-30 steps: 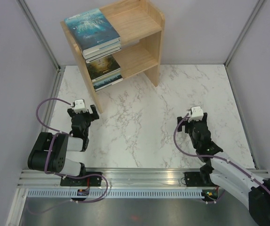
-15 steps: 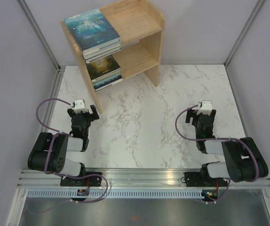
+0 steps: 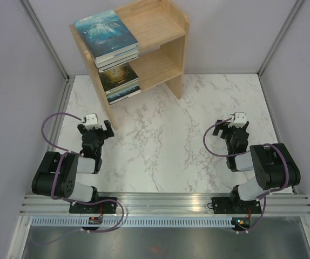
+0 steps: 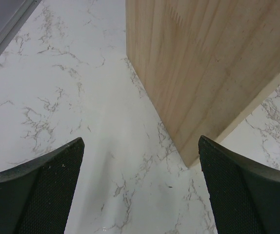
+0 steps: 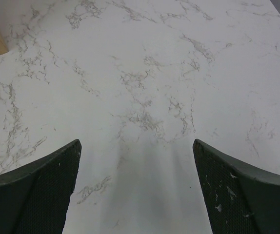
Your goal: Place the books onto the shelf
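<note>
White veined marble table (image 3: pixel 160 140) between plain grey walls, arm bases along the near edge.

Closest to the shelf (image 3: pixel 168 51) on that near side: left gripper (image 3: pixel 94 128), jaws spread wide, holding nothing. Aimed at the outer face of the shelf's left side panel (image 4: pixel 203 73), just ahead in the wrist view, foot of the panel resting on the marble.

Well apart from the shelf, off to its right: right gripper (image 3: pixel 236 127), likewise wide open and empty. Faces bare marble, with only a sliver of the shelf's wood at the left edge of its wrist view.

Farther back, on the shelf itself: books (image 3: pixel 106 32) lying flat, covers up, in two stacks. One on the upper tier, a lower stack (image 3: pixel 120 81) on the tier beneath, both crowded against the left side panel. Count per stack too fine to tell. No book visible on the marble around the shelf in any view.

Looks finished, or very nearly. For any squaring-up, a job for the left arm, much the nearer. Books beyond and above its jaws, on the far side of the panel, long axis seemingly front to back and overhanging the shelf's open front. Calls for a reach up and around the panel to that front, not straight ahead.
</note>
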Controlling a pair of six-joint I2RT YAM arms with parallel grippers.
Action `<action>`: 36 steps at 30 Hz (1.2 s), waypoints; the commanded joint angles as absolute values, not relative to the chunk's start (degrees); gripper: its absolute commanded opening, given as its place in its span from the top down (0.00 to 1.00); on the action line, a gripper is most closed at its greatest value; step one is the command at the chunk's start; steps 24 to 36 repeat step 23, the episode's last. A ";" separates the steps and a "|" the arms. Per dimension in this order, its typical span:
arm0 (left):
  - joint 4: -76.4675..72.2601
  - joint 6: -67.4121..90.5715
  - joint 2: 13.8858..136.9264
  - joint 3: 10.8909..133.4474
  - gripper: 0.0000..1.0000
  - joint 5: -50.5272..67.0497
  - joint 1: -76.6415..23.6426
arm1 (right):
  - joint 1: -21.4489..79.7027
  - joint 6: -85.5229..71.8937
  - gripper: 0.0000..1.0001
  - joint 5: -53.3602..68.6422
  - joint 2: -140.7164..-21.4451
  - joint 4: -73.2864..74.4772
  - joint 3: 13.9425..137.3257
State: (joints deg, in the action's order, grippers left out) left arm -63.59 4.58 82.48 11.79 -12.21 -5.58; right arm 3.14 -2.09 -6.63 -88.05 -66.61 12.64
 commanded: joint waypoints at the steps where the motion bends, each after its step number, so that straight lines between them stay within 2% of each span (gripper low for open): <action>1: -67.76 1.67 82.27 11.51 0.00 -12.39 -5.45 | 3.08 -1.14 0.02 -2.73 -87.80 -68.20 13.62; 36: -67.76 1.67 82.27 11.51 0.00 -12.39 -5.45 | 3.08 -1.23 0.02 -2.72 -88.07 -68.82 13.80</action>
